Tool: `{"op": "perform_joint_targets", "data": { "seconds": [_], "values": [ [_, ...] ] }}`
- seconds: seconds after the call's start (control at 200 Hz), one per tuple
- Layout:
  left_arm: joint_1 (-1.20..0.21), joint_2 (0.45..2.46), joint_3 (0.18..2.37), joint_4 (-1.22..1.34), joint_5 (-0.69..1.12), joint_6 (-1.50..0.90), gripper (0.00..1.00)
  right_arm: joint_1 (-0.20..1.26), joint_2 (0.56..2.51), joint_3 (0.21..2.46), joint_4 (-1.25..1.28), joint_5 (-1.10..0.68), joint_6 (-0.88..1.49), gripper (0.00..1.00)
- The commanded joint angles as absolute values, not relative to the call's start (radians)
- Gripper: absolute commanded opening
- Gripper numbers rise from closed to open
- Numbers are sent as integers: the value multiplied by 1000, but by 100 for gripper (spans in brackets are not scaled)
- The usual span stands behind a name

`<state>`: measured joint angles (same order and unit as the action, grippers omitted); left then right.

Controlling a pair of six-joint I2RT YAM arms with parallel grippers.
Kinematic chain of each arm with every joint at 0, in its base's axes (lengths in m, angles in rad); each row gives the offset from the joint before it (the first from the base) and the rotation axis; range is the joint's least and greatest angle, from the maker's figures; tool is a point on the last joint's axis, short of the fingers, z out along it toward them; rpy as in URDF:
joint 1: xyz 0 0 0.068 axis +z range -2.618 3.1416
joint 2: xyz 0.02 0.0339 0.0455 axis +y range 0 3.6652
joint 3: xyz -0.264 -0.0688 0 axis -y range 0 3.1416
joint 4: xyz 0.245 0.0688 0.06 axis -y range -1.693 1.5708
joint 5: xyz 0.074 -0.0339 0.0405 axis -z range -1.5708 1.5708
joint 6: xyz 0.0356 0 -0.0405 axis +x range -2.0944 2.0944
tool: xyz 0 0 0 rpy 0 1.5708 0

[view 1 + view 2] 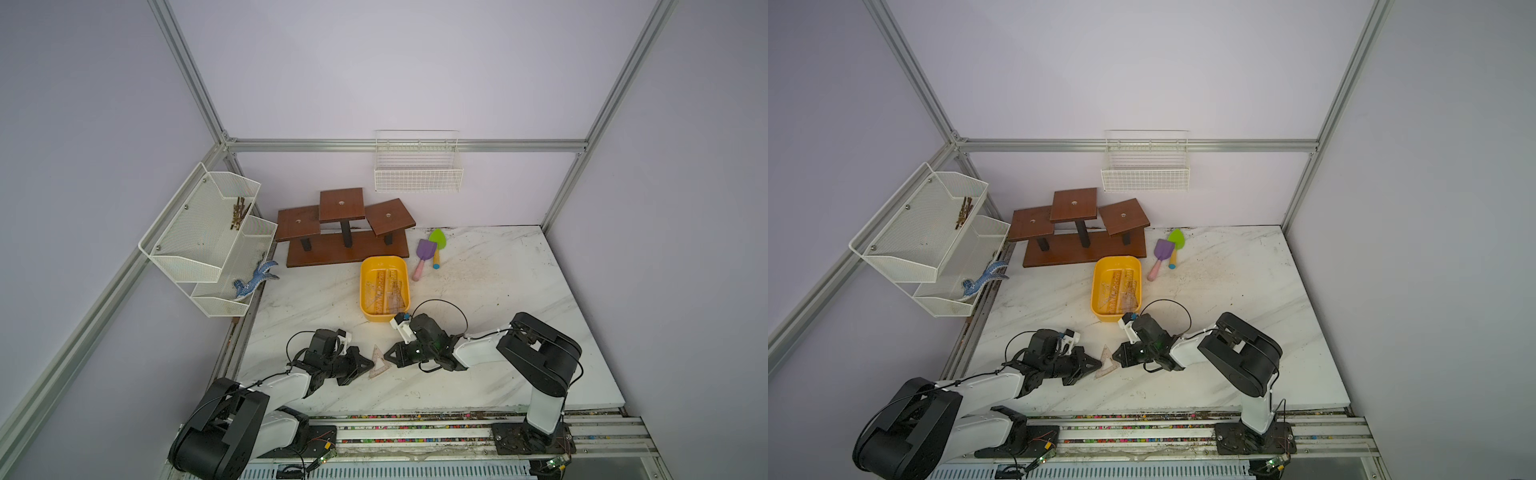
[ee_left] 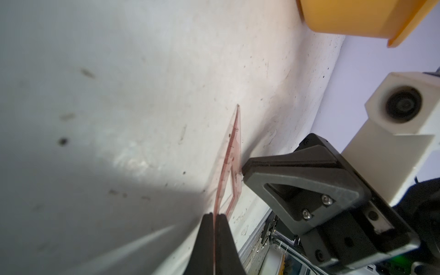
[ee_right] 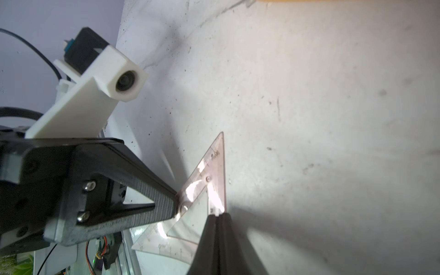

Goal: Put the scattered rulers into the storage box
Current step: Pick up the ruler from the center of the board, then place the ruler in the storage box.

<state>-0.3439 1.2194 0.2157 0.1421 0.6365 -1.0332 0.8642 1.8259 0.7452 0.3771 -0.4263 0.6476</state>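
A pinkish see-through set square (image 1: 379, 361) (image 1: 1106, 361) stands tilted up off the marble table, between my two grippers. My left gripper (image 1: 372, 366) (image 2: 215, 215) is shut on its lower edge; the thin plastic (image 2: 234, 152) runs out from between the pads. My right gripper (image 1: 385, 357) (image 3: 217, 215) is shut, and its tips touch the opposite side of the set square (image 3: 214, 166) without clamping it. The yellow storage box (image 1: 362, 286) (image 1: 1094, 286) sits just behind the grippers, with several rulers (image 1: 386, 291) lying flat inside.
Purple (image 1: 426, 253) and green (image 1: 437, 241) toy shovels lie right of the box. A brown wooden riser (image 1: 345, 232) stands behind it. A white wire basket (image 1: 417, 166) hangs on the back wall. A white mesh rack (image 1: 208, 237) with a blue toy lizard (image 1: 253, 282) hangs at the left.
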Motion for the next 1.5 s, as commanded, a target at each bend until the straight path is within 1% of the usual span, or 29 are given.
{"op": "perform_joint_targets", "data": {
  "seconds": [0.0,0.115,0.215,0.285,0.34,0.405,0.44,0.615,0.705,0.815,1.075,1.355,1.4,1.45,1.475,1.485,1.49,1.495],
  "values": [
    [-351,1171,239,136,665,-1041,0,839,1692,722,313,-398,627,10],
    [-351,1028,262,95,661,-1063,0,795,1579,673,335,-406,647,10],
    [-352,902,325,-6,624,-1058,0,756,1474,672,277,-408,626,10],
    [-351,864,384,-50,596,-1052,0,733,1409,677,218,-371,604,11],
    [-351,876,440,-78,568,-1029,0,713,1364,685,178,-332,585,12],
    [-350,962,545,-111,528,-967,0,693,1327,693,159,-281,560,12],
    [-350,1045,616,-129,518,-933,0,680,1317,697,158,-266,550,13],
    [-339,1487,998,-234,507,-794,0,608,1326,753,143,-308,519,13],
    [-339,1625,1109,-231,473,-787,0,569,1334,773,136,-336,512,13],
    [-341,1746,1207,-240,448,-782,0,523,1341,775,155,-370,515,14],
    [-366,1884,1301,-238,373,-783,0,460,1386,804,157,-438,505,17],
    [-377,1937,1274,-190,362,-816,0,426,1399,829,140,-477,497,18],
    [-377,1939,1272,-186,364,-815,0,422,1401,833,134,-485,493,20],
    [-377,1937,1268,-183,367,-812,0,419,1400,839,124,-489,484,24],
    [-378,1931,1264,-181,367,-808,7,417,1399,843,114,-485,478,28],
    [-378,1928,1261,-180,368,-806,11,416,1397,845,111,-482,474,30],
    [-377,1927,1259,-179,368,-805,16,415,1396,846,108,-480,472,31],
    [-377,1925,1259,-178,368,-804,18,414,1396,847,106,-478,470,32]
  ]
}}
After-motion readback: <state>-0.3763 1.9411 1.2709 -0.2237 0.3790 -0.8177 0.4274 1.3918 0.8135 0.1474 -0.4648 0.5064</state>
